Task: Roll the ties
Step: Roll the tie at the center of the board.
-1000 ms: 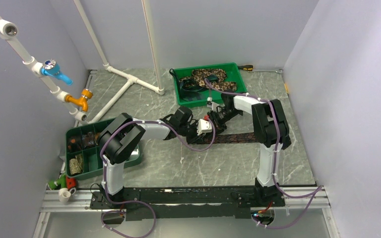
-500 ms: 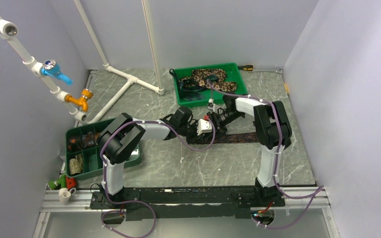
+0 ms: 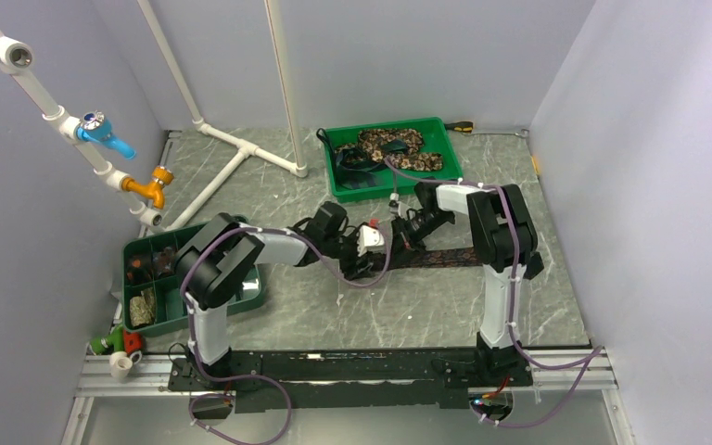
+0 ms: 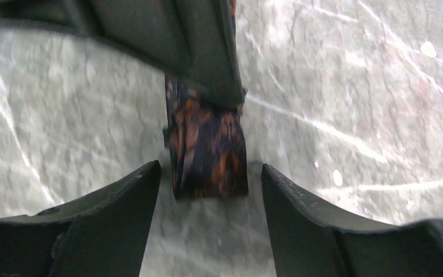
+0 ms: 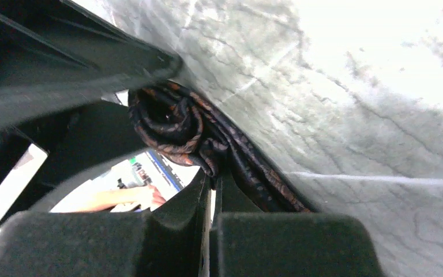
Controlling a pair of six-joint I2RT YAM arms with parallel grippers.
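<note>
The tie (image 3: 445, 257) is lying across the worktop (image 3: 334, 311), limp and probably slippery. The right end effector (image 5: 210, 183) is pinching its coiled end, and the left end effector (image 4: 207, 173) is gaping wide astride it. Best grip: the coil's flanks.

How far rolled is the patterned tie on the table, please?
Partly rolled: one end of the tie is coiled; the rest lies flat.

Desk (image 3: 380, 311): grey-green top veined like marble | Walls: plain pale lavender panels at back (image 3: 380, 56), left (image 3: 19, 250) and right (image 3: 649, 185) | Fixtures: white pipe frame (image 3: 241, 148) at back left; slanted white pipe (image 3: 42, 97) before the left wall, bearing a blue valve (image 3: 104, 134) and an orange valve (image 3: 151, 186) | Near edge: metal rail (image 3: 352, 373) | Light: even, shadows soft
</note>
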